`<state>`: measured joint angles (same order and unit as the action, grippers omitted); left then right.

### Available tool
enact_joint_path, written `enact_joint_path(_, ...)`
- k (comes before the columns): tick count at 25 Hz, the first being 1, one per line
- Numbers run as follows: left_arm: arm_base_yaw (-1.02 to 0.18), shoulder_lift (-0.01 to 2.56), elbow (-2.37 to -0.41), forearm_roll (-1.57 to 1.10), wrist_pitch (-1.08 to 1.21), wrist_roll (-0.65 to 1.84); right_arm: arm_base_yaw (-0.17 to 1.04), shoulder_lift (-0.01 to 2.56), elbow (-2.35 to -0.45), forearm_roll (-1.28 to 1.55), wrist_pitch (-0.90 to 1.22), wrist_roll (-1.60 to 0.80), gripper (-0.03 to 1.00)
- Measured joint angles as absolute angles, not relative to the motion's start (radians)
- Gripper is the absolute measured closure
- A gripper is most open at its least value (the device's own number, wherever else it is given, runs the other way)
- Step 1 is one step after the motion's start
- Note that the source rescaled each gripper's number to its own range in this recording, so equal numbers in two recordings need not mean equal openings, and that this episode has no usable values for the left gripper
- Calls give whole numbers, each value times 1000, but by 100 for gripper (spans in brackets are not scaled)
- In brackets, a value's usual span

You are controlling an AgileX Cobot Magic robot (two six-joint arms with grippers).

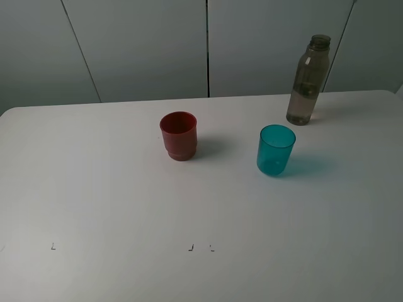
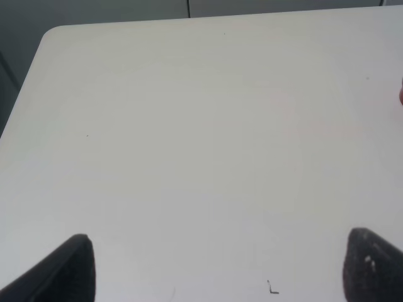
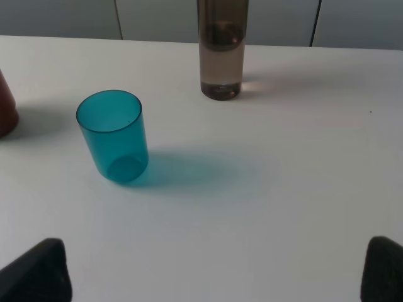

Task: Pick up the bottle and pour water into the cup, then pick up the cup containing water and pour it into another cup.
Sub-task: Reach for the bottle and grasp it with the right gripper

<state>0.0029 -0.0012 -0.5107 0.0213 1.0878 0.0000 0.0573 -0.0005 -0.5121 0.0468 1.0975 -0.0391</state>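
A tall smoky grey-brown bottle (image 1: 308,80) stands upright at the back right of the white table, also seen as the bottle (image 3: 221,49) in the right wrist view. The teal translucent cup (image 1: 276,150) stands in front of it; the same cup (image 3: 114,136) is upright and empty-looking. The dark red cup (image 1: 179,135) stands upright left of centre. My right gripper (image 3: 217,270) is open, well short of the teal cup and bottle, nothing between its fingers. My left gripper (image 2: 217,267) is open over bare table. Neither arm shows in the high view.
The white table (image 1: 101,189) has rounded back corners and grey wall panels behind it. Small black marks (image 1: 191,248) sit near the front edge. A red sliver (image 2: 401,95) of the red cup shows at the edge of the left wrist view.
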Motion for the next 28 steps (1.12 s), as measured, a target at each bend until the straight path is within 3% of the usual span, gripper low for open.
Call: enact_joint_path(28,3,-1,-511,21,1088,0,57,0,-512,47,1097,-39,-3)
